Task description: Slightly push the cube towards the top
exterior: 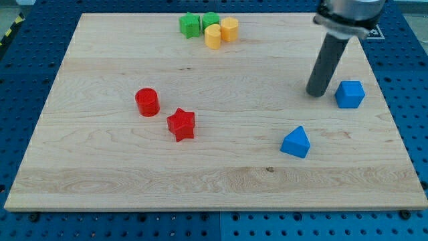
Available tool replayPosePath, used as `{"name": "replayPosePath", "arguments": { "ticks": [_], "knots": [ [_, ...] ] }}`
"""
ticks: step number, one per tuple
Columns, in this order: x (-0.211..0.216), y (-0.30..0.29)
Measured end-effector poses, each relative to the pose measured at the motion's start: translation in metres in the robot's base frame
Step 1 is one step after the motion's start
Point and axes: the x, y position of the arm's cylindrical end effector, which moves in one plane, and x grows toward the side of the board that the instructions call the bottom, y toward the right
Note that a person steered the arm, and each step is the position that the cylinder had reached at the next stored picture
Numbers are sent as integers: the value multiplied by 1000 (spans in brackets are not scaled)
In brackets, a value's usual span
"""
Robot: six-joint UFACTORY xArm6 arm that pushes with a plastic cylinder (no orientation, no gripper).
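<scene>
One tool is all we have here, a plain dark rod with nothing to spread or pinch, and our tip [316, 93] rests on the counter [100, 174] toward the far right. It stands just to the left of the blue cube [350, 94], close beside it but, as far as we can tell, not touching; a thin strip of wood seems to show between them.

The blue cube sits near the counter's right edge, about level with our tip. To send it toward the top, we judge the tip must get to the cube's near side, and it is not there yet. So the push itself looks undone: what remains is to swing around below the cube and nudge it a short way farther off.

Moving outward, a blue triangular block [295, 142] lies nearer to us and to the left of the cube, well apart from it and out of the intended path. Farther left are a red star [180, 124] and a red cylinder [146, 102], near each other. At the far edge, two green blocks [198, 24] and a yellow cylinder and a yellow hexagonal block cluster together.
</scene>
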Motion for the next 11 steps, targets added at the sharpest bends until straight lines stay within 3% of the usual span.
{"name": "replayPosePath", "arguments": {
  "ticks": [1,2,3,6,9,11],
  "knots": [
    [30,-17],
    [34,13],
    [34,51],
    [32,77],
    [3,81],
    [95,96]
  ]
}}
